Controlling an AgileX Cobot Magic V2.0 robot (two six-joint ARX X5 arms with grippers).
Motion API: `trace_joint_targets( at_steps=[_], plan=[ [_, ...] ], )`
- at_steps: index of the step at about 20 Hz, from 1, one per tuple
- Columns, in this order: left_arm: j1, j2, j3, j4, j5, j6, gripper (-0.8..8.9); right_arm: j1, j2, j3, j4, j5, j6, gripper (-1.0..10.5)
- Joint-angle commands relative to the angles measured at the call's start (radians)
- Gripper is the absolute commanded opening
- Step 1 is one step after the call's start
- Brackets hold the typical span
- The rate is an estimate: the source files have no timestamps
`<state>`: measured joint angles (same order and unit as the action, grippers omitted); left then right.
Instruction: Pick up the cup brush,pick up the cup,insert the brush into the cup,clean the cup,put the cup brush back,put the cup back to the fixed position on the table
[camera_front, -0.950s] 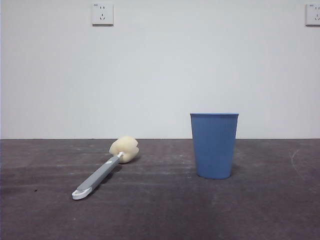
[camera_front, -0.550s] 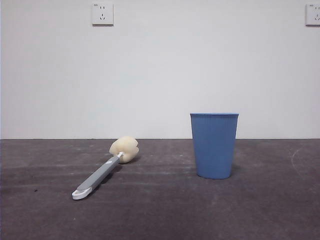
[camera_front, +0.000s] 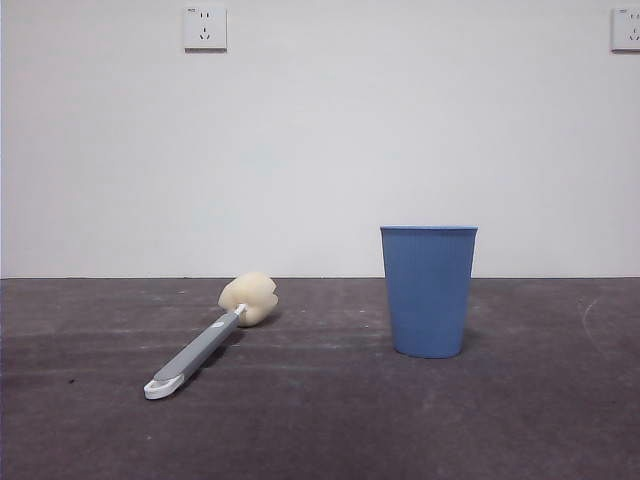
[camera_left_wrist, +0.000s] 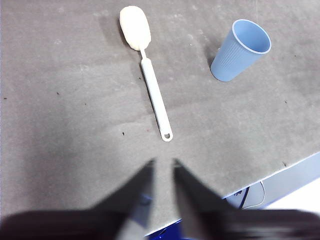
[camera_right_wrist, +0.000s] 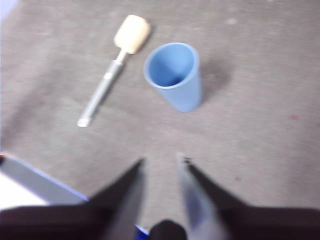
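Nothing has moved since the earlier front views: the cup brush (camera_front: 205, 338) lies flat on the tabletop (camera_front: 320, 430), well apart from the upright cup (camera_front: 429, 290). Both arms hang high above. The left end effector (camera_left_wrist: 162, 165) is empty with a narrow gap between its jaws, and so is the right end effector (camera_right_wrist: 160, 161). For the brush, the left should probably widen, align across the grey handle and descend mid-handle. Dark, scuffed matte surface; behind it a white wall (camera_front: 320, 140) with two sockets (camera_front: 204, 28)

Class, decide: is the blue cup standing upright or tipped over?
Upright: the cup rests on its narrow base on the table, open rim up; the wrist views look into its empty mouth.
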<state>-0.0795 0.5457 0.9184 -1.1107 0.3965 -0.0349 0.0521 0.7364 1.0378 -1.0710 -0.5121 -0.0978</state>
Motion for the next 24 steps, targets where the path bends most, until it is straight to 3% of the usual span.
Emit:
trace_joint_targets(
  at_steps=[1, 9, 14, 19, 24],
  plan=[
    [0.001, -0.002, -0.001, 0.002, 0.005, 0.009, 6.34, 0.002, -0.002, 0.000, 0.003, -0.040, -0.004, 5.5],
    [0.001, 0.013, -0.001, 0.006, 0.032, 0.009, 6.33, 0.002, -0.002, 0.000, 0.003, -0.040, -0.004, 5.7],
    [-0.012, 0.117, -0.001, 0.051, 0.063, 0.004, 6.28, 0.002, -0.002, 0.000, 0.004, -0.040, -0.004, 5.7],
    [-0.137, 0.315, -0.001, 0.204, -0.015, -0.058, 6.28, 0.002, -0.002, 0.000, 0.004, -0.040, -0.003, 5.7],
    [-0.375, 0.544, -0.001, 0.388, -0.240, -0.156, 6.27, 0.002, 0.003, 0.000, 0.004, -0.039, -0.002, 5.7]
  ],
)
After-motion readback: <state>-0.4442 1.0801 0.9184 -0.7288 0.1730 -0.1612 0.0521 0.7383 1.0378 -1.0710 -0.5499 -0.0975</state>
